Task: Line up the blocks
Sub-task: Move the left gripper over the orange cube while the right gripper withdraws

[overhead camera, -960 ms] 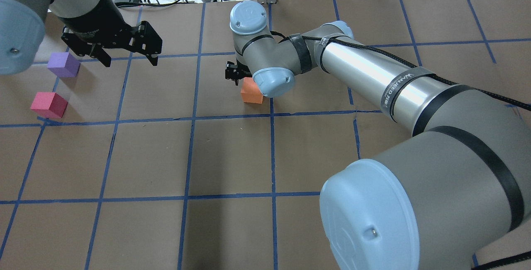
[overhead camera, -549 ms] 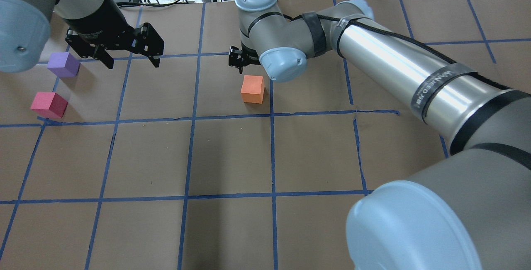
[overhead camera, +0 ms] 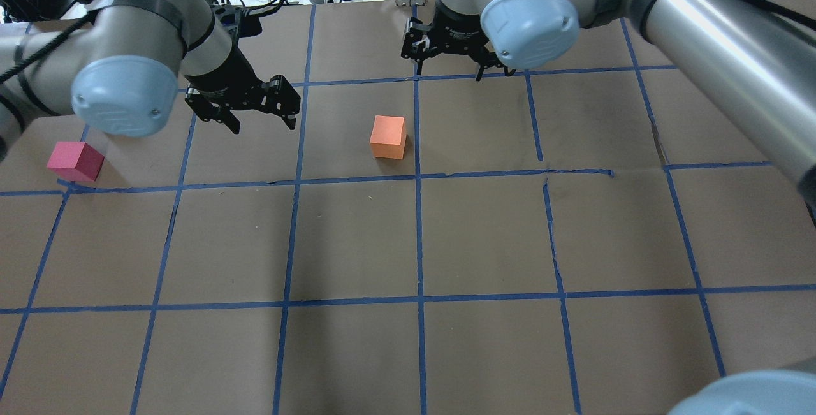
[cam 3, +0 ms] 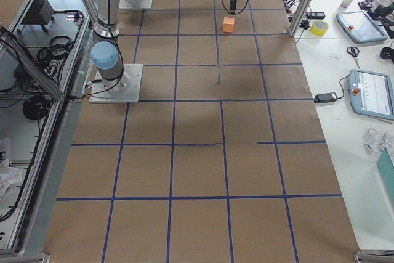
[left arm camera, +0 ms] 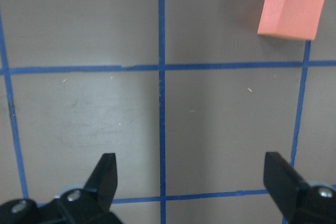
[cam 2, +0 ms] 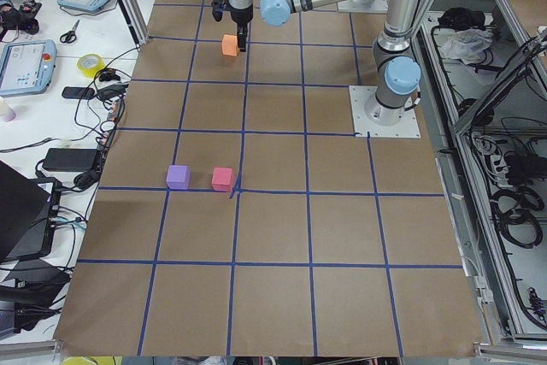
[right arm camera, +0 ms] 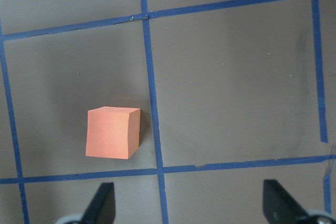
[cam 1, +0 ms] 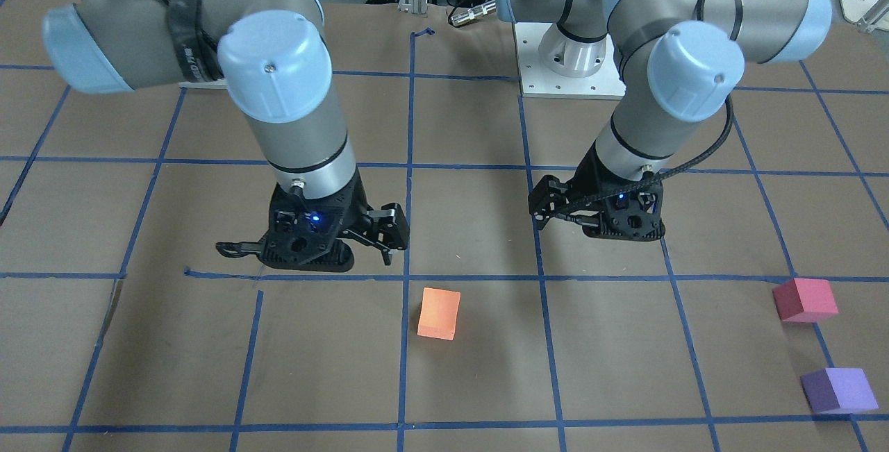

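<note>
Frontally, the orange block [cam 1: 439, 313] sits in the middle of the desk [cam 1: 486, 389], well apart from the red-pink block [cam 1: 804, 299] and purple block [cam 1: 837, 391] near one end, while the left wrist view shows the left fingers [left arm camera: 107, 174] spread wide and empty, and the right wrist view shows the right fingers [right arm camera: 102, 203] likewise.

3 cubes, orange block [overhead camera: 387, 137], red-pink block [overhead camera: 75, 161], purple block [cam 1: 839, 390]: foam look, matt, faintly grainy faces, no shine. Table cover [overhead camera: 357, 236]: brown paper, matt, creased along its seams. Grid lines [overhead camera: 417, 230]: blue tape, slight sheen. Right arm tube [overhead camera: 720, 32]: bare metal, glossy, streaked highlights. Joint cap [overhead camera: 529, 20]: pale blue plastic, smooth, satin. Left gripper [left arm camera: 191, 169] and right gripper [right arm camera: 189, 192]: black, dull finish.
</note>
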`<state>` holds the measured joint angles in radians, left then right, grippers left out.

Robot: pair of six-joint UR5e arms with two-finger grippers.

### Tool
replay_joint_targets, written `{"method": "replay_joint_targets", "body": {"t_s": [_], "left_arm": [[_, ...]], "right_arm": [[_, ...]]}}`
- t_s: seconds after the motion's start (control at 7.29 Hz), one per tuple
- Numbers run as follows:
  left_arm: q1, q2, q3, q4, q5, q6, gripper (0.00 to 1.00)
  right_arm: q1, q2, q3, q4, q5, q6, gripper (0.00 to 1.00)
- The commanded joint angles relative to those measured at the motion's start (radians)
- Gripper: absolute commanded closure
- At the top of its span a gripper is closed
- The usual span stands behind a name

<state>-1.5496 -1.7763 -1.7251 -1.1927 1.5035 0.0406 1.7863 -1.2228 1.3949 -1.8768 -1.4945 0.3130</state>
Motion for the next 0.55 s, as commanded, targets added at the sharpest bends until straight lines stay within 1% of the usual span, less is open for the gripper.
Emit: {"method": "replay_joint_targets", "body": {"t_s": [0.0, 0.14, 0.27, 0.41], "left_arm": [[-0.016, -0.133, -0.015, 0.152, 0.050, -0.042, 0.00], [-0.088, -0.167, 0.022, 0.162, 0.055, -0.200, 0.00], [-0.163, -0.210, 0.104, 0.163, 0.055, -0.240, 0.00], [-0.250, -0.260, 0.178, 0.163, 0.057, -0.270, 0.00]], "right_arm": [[-0.112, -0.105, 0.021, 0.132, -0.001, -0.163, 0.00], [-0.152, -0.148, 0.023, 0.183, 0.000, -0.245, 0.00], [-0.184, -0.158, 0.026, 0.244, 0.000, -0.286, 0.00], [-0.215, -0.159, 0.061, 0.249, 0.003, -0.316, 0.00]]}}
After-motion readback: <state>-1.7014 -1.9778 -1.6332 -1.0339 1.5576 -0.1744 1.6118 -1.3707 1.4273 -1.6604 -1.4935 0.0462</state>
